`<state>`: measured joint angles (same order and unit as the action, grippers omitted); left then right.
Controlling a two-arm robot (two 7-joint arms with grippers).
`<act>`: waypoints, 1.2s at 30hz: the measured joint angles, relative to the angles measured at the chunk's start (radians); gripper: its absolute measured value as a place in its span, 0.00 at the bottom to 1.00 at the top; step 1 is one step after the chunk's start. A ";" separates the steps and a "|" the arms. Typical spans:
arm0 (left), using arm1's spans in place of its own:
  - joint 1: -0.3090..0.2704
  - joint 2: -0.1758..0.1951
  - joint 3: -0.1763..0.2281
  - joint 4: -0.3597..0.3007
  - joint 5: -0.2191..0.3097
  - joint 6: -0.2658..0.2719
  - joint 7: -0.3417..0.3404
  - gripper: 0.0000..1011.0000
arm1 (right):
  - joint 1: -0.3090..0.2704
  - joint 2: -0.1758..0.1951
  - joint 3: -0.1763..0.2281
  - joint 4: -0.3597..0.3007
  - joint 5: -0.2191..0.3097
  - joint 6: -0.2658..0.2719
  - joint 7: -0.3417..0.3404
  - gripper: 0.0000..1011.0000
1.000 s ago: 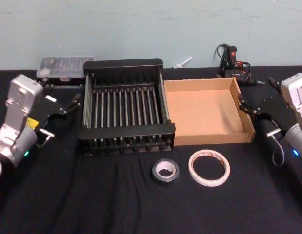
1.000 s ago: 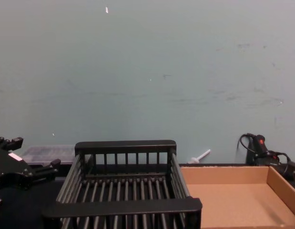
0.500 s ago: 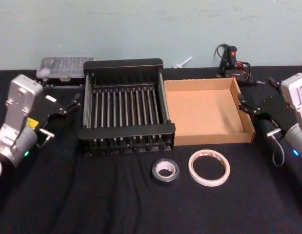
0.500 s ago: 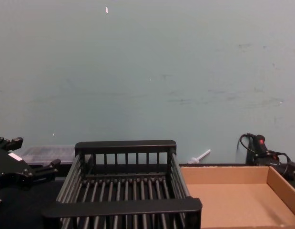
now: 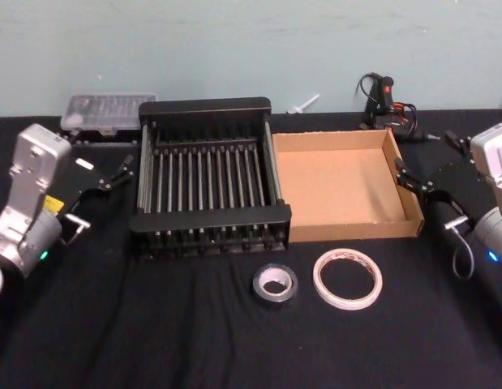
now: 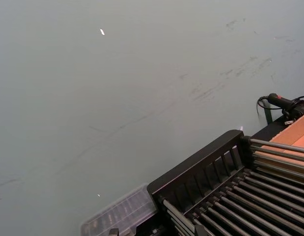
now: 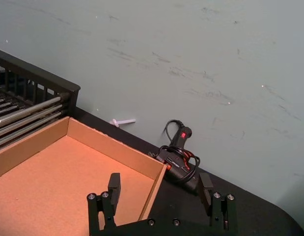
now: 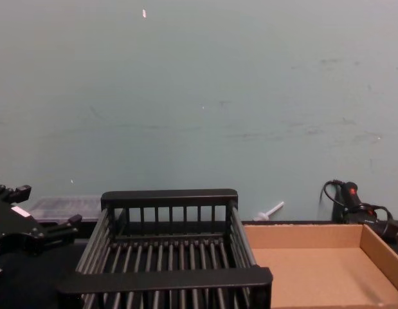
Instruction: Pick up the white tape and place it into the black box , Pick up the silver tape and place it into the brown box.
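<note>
head: high, looking down | chest: low, level | both share black box (image 5: pixel 206 166) and brown box (image 8: pixel 327 267)

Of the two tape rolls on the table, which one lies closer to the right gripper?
The white tape, the wide flat roll with red print. It lies on the right gripper's side of the smaller, darker silver tape.
</note>
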<state>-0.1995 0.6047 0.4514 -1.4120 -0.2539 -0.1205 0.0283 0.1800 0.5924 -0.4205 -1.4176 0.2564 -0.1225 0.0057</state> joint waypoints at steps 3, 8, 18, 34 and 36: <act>0.000 0.000 0.000 0.000 0.000 0.000 0.000 0.99 | -0.010 -0.002 0.011 -0.007 0.002 -0.002 0.007 0.99; 0.000 0.000 0.000 0.000 0.000 0.000 0.000 0.99 | -0.036 -0.002 0.029 -0.033 0.009 -0.004 0.022 0.99; 0.000 0.000 0.000 0.000 0.000 0.000 0.000 0.99 | -0.113 0.004 0.061 -0.130 0.030 0.002 0.045 0.99; 0.000 0.000 0.000 0.000 0.000 0.000 0.000 0.99 | -0.240 0.003 0.082 -0.275 0.062 0.087 0.088 0.99; 0.000 0.000 0.000 0.000 0.000 0.000 0.000 0.99 | -0.255 0.002 0.083 -0.287 0.066 0.105 0.093 0.99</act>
<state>-0.1995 0.6047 0.4514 -1.4120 -0.2539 -0.1205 0.0283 -0.0745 0.5942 -0.3374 -1.7042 0.3221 -0.0175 0.0987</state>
